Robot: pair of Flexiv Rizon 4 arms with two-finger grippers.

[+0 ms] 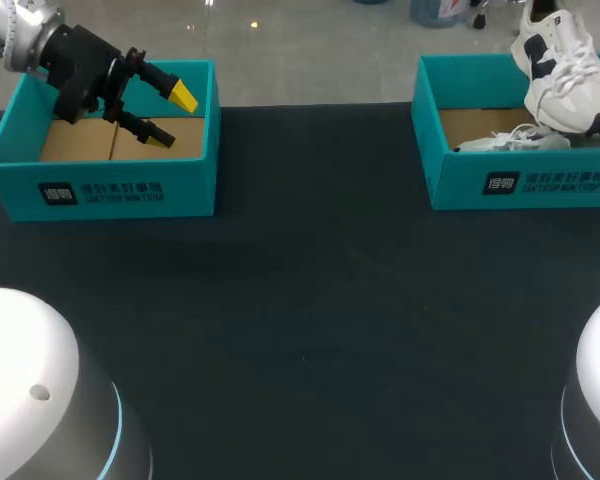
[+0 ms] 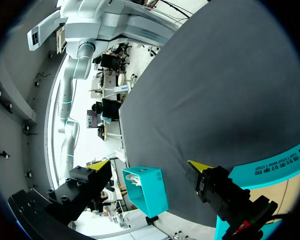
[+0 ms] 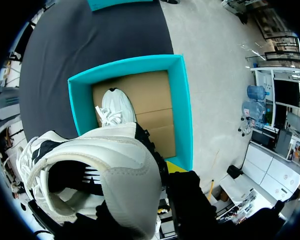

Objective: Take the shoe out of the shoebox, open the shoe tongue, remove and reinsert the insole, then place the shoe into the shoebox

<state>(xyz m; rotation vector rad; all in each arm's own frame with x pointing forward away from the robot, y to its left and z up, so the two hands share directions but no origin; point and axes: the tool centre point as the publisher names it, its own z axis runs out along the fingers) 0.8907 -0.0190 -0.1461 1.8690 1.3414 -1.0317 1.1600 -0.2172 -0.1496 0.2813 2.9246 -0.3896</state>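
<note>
A white and black shoe (image 1: 565, 75) hangs in the air over the right teal shoebox (image 1: 520, 182). In the right wrist view my right gripper (image 3: 162, 175) is shut on this shoe (image 3: 105, 175) at its heel collar; only one yellow tip shows, the other is hidden by the shoe. A second white shoe (image 1: 510, 142) lies on the cardboard floor of that box (image 3: 182, 110), straight below the held one. My left gripper (image 1: 175, 118) stands open over the left teal shoebox (image 1: 130, 190), with nothing between its fingers (image 2: 102, 164).
The black table (image 1: 310, 300) stretches between the two boxes. The left box holds only its cardboard floor (image 1: 80, 140). Two white arm bases (image 1: 40, 390) sit at the near corners.
</note>
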